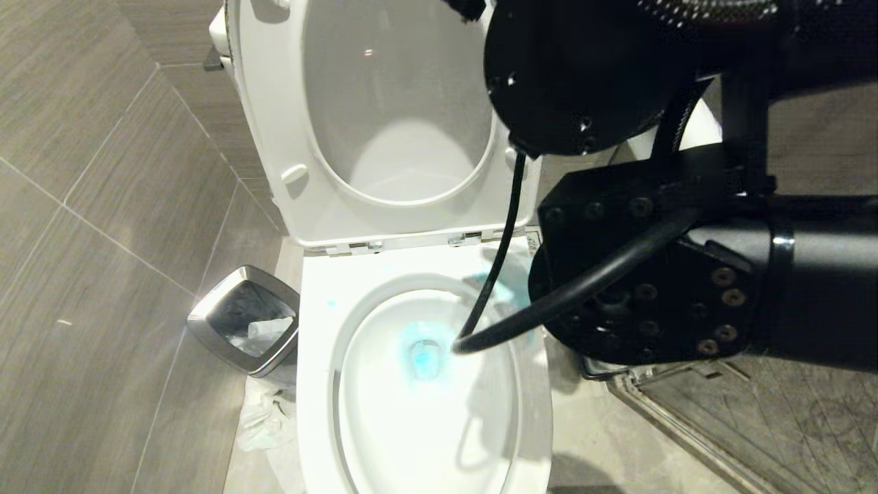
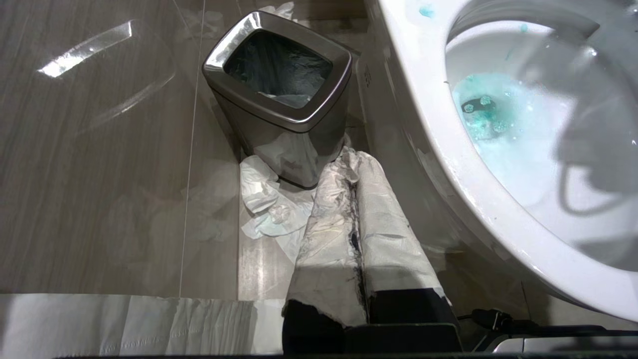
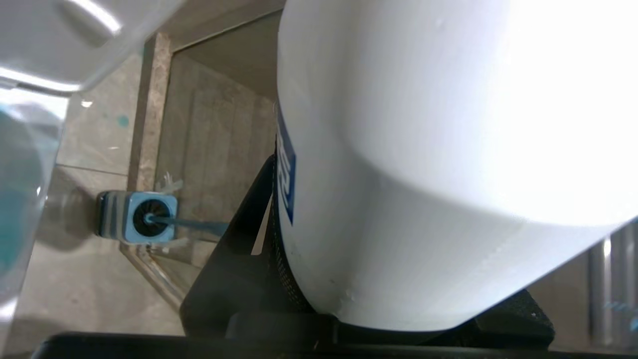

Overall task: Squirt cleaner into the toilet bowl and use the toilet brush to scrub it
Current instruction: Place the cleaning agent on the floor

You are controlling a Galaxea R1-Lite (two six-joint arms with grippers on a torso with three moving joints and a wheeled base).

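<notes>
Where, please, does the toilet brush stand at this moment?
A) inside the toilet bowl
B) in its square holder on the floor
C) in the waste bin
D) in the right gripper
B: the right wrist view shows the toilet brush standing in its square holder on the floor, while the right gripper holds the white cleaner bottle.

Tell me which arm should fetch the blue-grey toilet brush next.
Probably the right. The blue-grey toilet brush stands in its striped holder in that wrist's view, but the right gripper is shut on the white plastic cleaner bottle and must put it down first. The left gripper, shut, hangs beside the silver-rimmed waste bin.
</notes>
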